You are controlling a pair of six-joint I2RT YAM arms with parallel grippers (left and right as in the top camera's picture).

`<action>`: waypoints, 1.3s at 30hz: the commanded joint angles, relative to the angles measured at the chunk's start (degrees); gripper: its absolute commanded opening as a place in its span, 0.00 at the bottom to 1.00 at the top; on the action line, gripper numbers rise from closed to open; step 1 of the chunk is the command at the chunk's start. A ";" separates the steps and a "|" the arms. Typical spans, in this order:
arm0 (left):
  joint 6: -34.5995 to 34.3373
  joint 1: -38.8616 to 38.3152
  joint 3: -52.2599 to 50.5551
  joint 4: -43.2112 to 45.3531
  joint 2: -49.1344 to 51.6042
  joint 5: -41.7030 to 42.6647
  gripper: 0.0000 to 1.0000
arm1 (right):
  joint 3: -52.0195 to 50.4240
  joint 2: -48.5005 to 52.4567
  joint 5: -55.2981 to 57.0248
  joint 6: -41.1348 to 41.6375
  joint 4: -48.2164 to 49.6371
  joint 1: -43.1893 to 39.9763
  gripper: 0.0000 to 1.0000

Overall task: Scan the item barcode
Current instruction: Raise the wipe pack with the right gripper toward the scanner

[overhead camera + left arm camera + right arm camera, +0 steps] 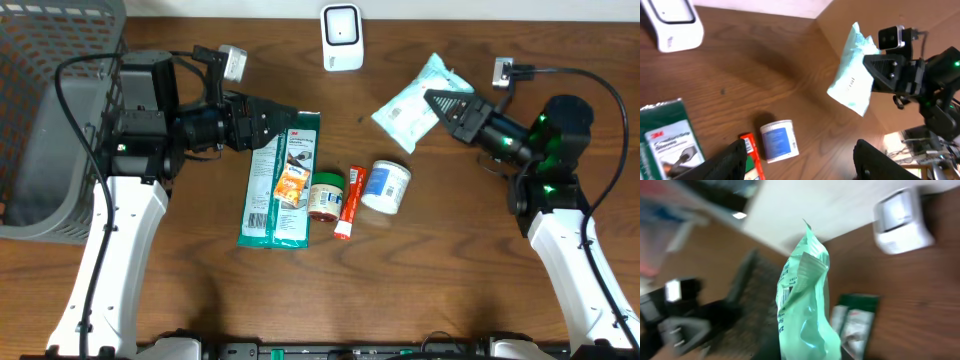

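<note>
Task stage: the pickup is looking done, and the presenting of the pouch (pixel 412 102) to the scanner (pixel 342 38) is appearing to be under way; no picture is showing a scan taking place.
Done so far: the right gripper (pixel 436 101) is clamping one end of the pouch, which is appearing to hang clear of the table (pixel 470 280).
Left to do, by judgement: the pouch is needing to be carried in front of the scanner with its barcode face turned toward the window.
Item position: the pouch is sitting to the right of the scanner and well apart from it, above the bare wood beside the white tub (pixel 386 186).
Item appearance: it is showing as a soft, pale mint-green sealed packet, crinkled and glossy, with a crimped top edge; dark print is running along one side in the right wrist view, too blurred to be read as a barcode.
Left gripper (pixel 287 126): its fingers are standing wide apart with nothing between them, hovering over the upper end of the green pack (pixel 282 190).
Other stock: a jar (pixel 325 195) and a red tube (pixel 349 203) are lying beside the tub; a basket (pixel 50 120) is standing at the left edge.
Risk, by judgement: the limp film is likely flexing and hiding the code from the reader.
</note>
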 commanded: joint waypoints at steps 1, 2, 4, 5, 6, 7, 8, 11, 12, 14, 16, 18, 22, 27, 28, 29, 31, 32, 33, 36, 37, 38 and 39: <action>-0.57 0.22 0.42 -1.46 -1.07 -9.57 0.66 | 1.18 -0.09 10.62 -11.02 -4.15 -0.22 0.01; -0.57 0.24 0.42 -1.88 -1.07 -12.00 0.66 | 1.20 -0.09 11.39 -12.79 -5.88 -0.22 0.01; -0.59 0.24 0.42 -2.21 -1.07 -16.79 0.66 | 2.12 -0.09 13.29 -17.16 -11.76 -0.42 0.01; -0.59 0.24 0.42 -2.16 -1.07 -18.60 0.66 | 3.10 -0.09 14.45 -19.10 -15.13 -0.57 0.01; -0.61 0.26 0.42 -1.95 -1.09 -20.59 0.66 | 4.87 -0.09 16.33 -21.75 -19.78 -0.76 0.01; -1.14 0.37 0.44 -1.55 -1.16 -22.75 0.66 | 7.74 -0.09 19.23 -24.87 -25.86 -0.92 0.01; -3.48 0.72 0.44 -0.74 -1.22 -25.64 0.66 | 12.22 -0.09 23.76 -28.39 -33.62 -0.96 0.01; -7.52 2.01 0.57 2.10 -1.40 -27.21 0.66 | 21.97 -0.09 31.08 -34.32 -46.53 -0.94 0.01; -8.55 2.45 0.76 2.84 -1.42 -27.21 0.66 | 24.83 -0.09 33.20 -35.47 -49.86 -0.87 0.01; -10.54 3.58 1.79 3.23 -1.46 -27.21 0.66 | 30.64 -0.09 37.79 -37.86 -56.24 -0.48 0.01; -12.13 4.94 3.28 2.89 -1.46 -27.21 0.66 | 35.28 0.02 41.92 -38.93 -60.83 0.17 0.01; -13.49 6.91 5.51 1.84 -1.46 -27.21 0.66 | 40.00 0.33 46.21 -39.63 -64.52 1.22 0.01; -13.53 11.37 11.56 -0.92 -1.44 -28.06 0.66 | 48.72 2.82 52.83 -41.59 -66.95 4.79 0.01; -15.37 14.78 13.73 -0.59 -1.53 -36.04 0.66 | 55.19 7.21 58.07 -45.79 -65.92 9.92 0.01; -15.34 15.26 13.73 -0.39 -1.53 -37.44 0.66 | 56.22 8.28 59.10 -46.53 -65.53 10.95 0.01; -15.34 15.69 13.70 -0.26 -1.51 -39.01 0.66 | 57.11 9.46 60.39 -47.32 -64.72 12.04 0.01; -15.30 16.39 13.70 -0.57 -1.51 -42.42 0.66 | 58.12 11.72 62.27 -48.76 -61.88 13.94 0.01; -15.28 16.63 13.70 -0.96 -1.51 -43.36 0.66 | 58.18 12.72 62.58 -49.53 -60.06 14.73 0.01; -15.30 16.85 13.70 -1.40 -1.51 -43.98 0.71 | 58.16 13.42 62.55 -50.25 -58.64 15.30 0.01; -15.30 17.05 13.68 -2.89 -1.51 -44.35 0.84 | 58.16 15.50 61.92 -50.66 -54.95 16.98 0.01; -15.30 17.05 13.66 -3.41 -1.51 -44.35 0.84 | 58.16 15.91 61.13 -50.66 -54.23 17.42 0.01; -15.30 17.05 13.66 -4.02 -1.51 -44.35 0.84 | 58.16 16.26 60.02 -50.64 -53.79 17.86 0.01; -15.30 17.05 13.66 -4.76 -1.51 -44.35 0.84 | 58.16 16.55 58.75 -50.66 -53.35 18.27 0.01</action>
